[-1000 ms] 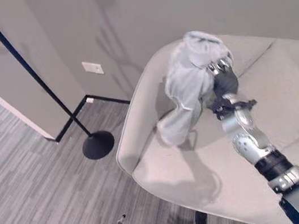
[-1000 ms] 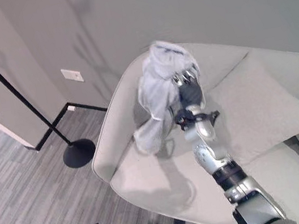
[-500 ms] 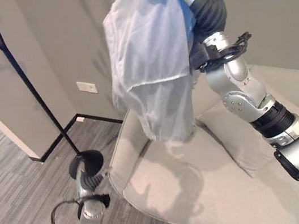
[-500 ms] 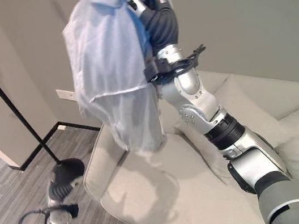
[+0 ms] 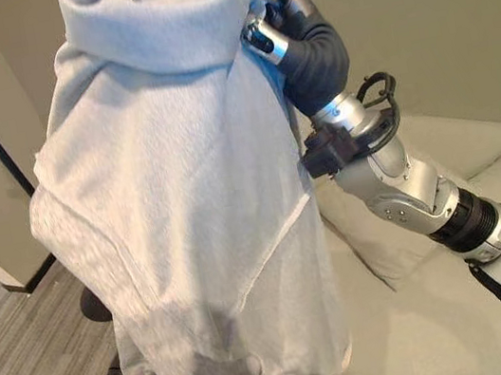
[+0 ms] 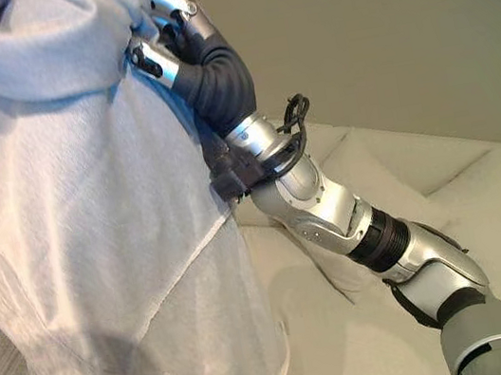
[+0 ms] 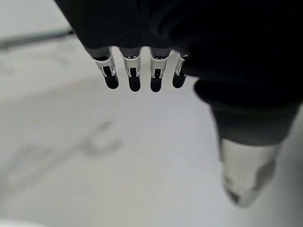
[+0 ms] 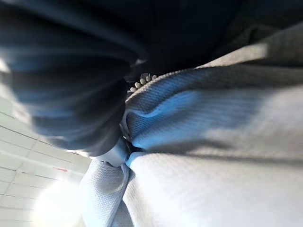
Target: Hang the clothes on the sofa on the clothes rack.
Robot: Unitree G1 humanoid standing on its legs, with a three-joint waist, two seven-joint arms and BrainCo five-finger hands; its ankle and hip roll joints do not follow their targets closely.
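My right robot hand (image 5: 276, 24) is clenched on a bunched fold of the grey sweatshirt (image 5: 179, 219), which hangs limp below it. It looks soft and light (likely to slip), so I'd grip thick fabric near the collar; my left robot hand (image 7: 137, 71) hangs released.

Soft even indoor light in head views, no hard glare. Garment (image 5: 177, 209) shaded along its near hem. Both wrist views blurry; bright patch there, maybe ceiling light.

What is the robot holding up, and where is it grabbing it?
The right robot hand holds a light grey garment by a bunched fold at its top, so the rest hangs down. The left robot hand holds nothing.
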